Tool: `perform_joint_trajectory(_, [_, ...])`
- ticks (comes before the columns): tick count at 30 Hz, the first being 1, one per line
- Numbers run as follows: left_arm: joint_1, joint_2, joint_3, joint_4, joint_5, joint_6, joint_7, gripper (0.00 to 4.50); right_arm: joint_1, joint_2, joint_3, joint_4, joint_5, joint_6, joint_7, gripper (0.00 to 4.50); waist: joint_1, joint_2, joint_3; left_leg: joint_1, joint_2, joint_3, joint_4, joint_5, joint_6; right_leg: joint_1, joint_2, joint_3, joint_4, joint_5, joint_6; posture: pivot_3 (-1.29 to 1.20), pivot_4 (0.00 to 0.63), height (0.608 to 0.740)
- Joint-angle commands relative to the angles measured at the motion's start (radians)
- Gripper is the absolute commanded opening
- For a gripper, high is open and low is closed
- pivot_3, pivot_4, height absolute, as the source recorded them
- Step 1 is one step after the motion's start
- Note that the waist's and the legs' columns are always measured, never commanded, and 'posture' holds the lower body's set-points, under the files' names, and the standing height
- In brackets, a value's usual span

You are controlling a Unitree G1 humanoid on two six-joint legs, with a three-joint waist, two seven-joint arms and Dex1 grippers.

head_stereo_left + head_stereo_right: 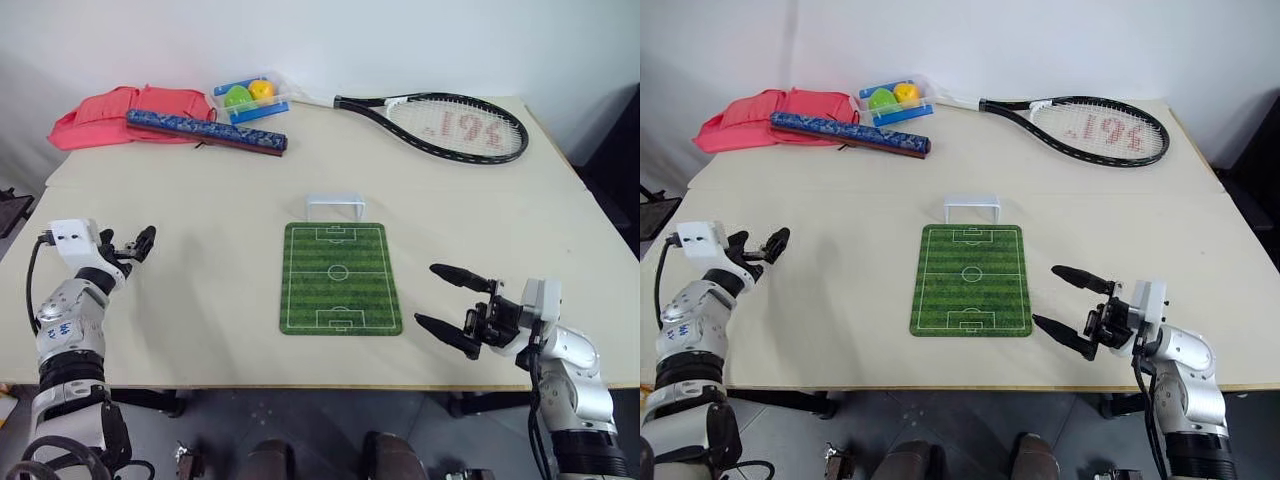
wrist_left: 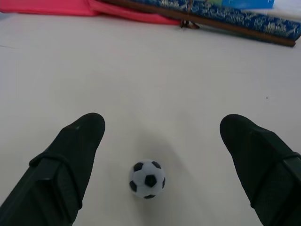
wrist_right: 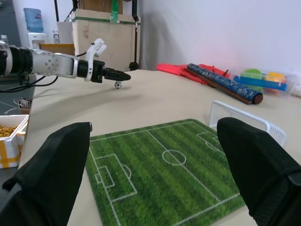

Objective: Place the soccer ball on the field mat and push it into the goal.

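The soccer ball [image 2: 147,179], tiny and white with black patches, lies on the bare table at the left, well away from the field mat [image 1: 340,278]. My left gripper [image 2: 163,121] is open and level, one black finger on each side of the ball, neither touching it. The right wrist view shows that gripper [image 3: 110,74] and the ball [image 3: 117,84] from across the table. The white goal [image 1: 335,205] stands at the mat's far end. My right gripper [image 1: 427,294] hovers open and empty just right of the mat, near the table's front edge.
A black tennis racket [image 1: 460,125] lies at the far right. A clear tray [image 1: 250,97] with green and yellow-orange balls, a blue patterned roll [image 1: 205,131] and a red cloth [image 1: 110,115] line the far left. Bare table separates the ball from the mat.
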Motion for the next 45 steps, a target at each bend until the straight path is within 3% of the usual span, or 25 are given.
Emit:
perform_joint_trajectory(1, [-0.014,0.005,0.006,0.030,0.004,-0.035,-0.011,3.59,0.014,0.009,-0.027,-0.021,0.012,-0.025,-0.008,4.50,-0.001,0.000,0.000,0.000,0.000,0.000,0.000,0.000,0.000,0.000,0.000,0.000,0.000,0.000,0.000,0.00,0.150,0.740])
perform_joint_trajectory(9, [-0.017,-0.015,-0.002,0.100,0.014,-0.063,0.002,1.21,0.051,0.017,-0.028,-0.060,0.011,-0.028,-0.052,4.50,0.001,0.000,0.000,0.000,0.000,0.000,0.001,0.000,0.000,0.000,0.000,0.000,0.001,0.000,0.000,0.00,0.150,0.740])
perform_joint_trajectory(11, [-0.010,-0.019,0.003,0.091,0.004,-0.076,-0.022,0.87,0.059,0.016,-0.028,-0.076,0.012,-0.025,-0.067,4.50,0.002,0.000,0.000,0.000,0.000,0.000,0.001,0.000,0.000,0.000,0.000,0.000,0.001,0.000,0.000,0.00,0.150,0.740])
perform_joint_trajectory(13, [0.001,-0.027,0.019,0.051,-0.031,-0.101,-0.082,0.87,0.068,0.013,-0.031,-0.090,0.011,-0.022,-0.083,4.50,0.002,-0.001,0.000,0.000,0.000,0.000,0.001,0.000,0.000,0.000,0.000,0.000,0.001,0.000,0.000,0.00,0.150,0.740])
perform_joint_trajectory(16, [0.048,-0.054,0.026,-0.227,-0.207,-0.102,-0.378,0.87,0.079,-0.019,-0.060,-0.117,0.005,-0.018,-0.112,4.50,0.003,-0.001,0.001,0.000,0.000,0.000,0.001,0.000,0.000,0.000,0.000,0.000,0.001,0.000,0.000,0.00,0.150,0.740])
perform_joint_trajectory(19, [0.094,-0.008,-0.150,-0.549,-0.267,0.087,-0.603,0.87,0.112,-0.086,-0.110,-0.138,0.038,0.017,-0.088,4.50,0.017,-0.002,0.001,-0.003,0.001,-0.001,0.003,0.000,0.000,-0.001,-0.001,0.000,0.001,0.000,0.000,0.00,0.150,0.740])
perform_joint_trajectory(25, [0.055,0.013,-0.475,-0.697,-0.108,0.108,-0.808,0.87,0.190,-0.165,-0.150,-0.108,0.021,-0.012,0.022,4.50,0.026,0.002,-0.001,0.001,0.000,0.002,0.003,-0.001,0.001,0.002,0.000,0.002,0.000,0.000,0.001,0.00,0.150,0.740])
perform_joint_trajectory(28, [0.033,-0.020,-0.548,-0.700,-0.074,0.102,-0.838,0.87,0.203,-0.183,-0.159,-0.076,0.007,-0.055,0.077,4.50,0.021,0.001,0.000,0.000,0.000,0.003,0.003,0.000,0.001,0.001,0.000,0.003,0.000,0.001,0.001,0.00,0.150,0.740])
perform_joint_trajectory(31, [0.001,-0.207,-0.708,-0.579,0.084,-0.029,-0.750,0.87,0.277,-0.207,-0.172,-0.020,-0.016,-0.119,0.164,4.50,0.037,0.001,0.000,0.000,0.000,0.003,0.004,-0.001,0.001,0.001,0.000,0.004,0.000,0.001,0.002,0.00,0.150,0.740])
perform_joint_trajectory(34, [-0.016,-0.298,-0.712,-0.526,0.138,-0.040,-0.653,0.87,0.317,-0.209,-0.180,-0.031,-0.018,-0.122,0.162,4.50,0.048,0.000,0.000,-0.003,-0.001,0.003,0.009,-0.002,0.004,0.002,0.000,0.003,-0.002,0.002,0.004,0.00,0.150,0.740])
perform_joint_trajectory(45, [0.012,-0.334,-0.737,-0.530,0.185,-0.034,-0.626,0.87,0.374,-0.197,-0.197,-0.053,-0.011,-0.126,0.139,4.50,0.029,-0.001,0.001,-0.003,-0.001,0.003,0.014,-0.003,0.005,0.003,-0.001,0.005,-0.001,0.003,0.005,0.00,0.150,0.740])
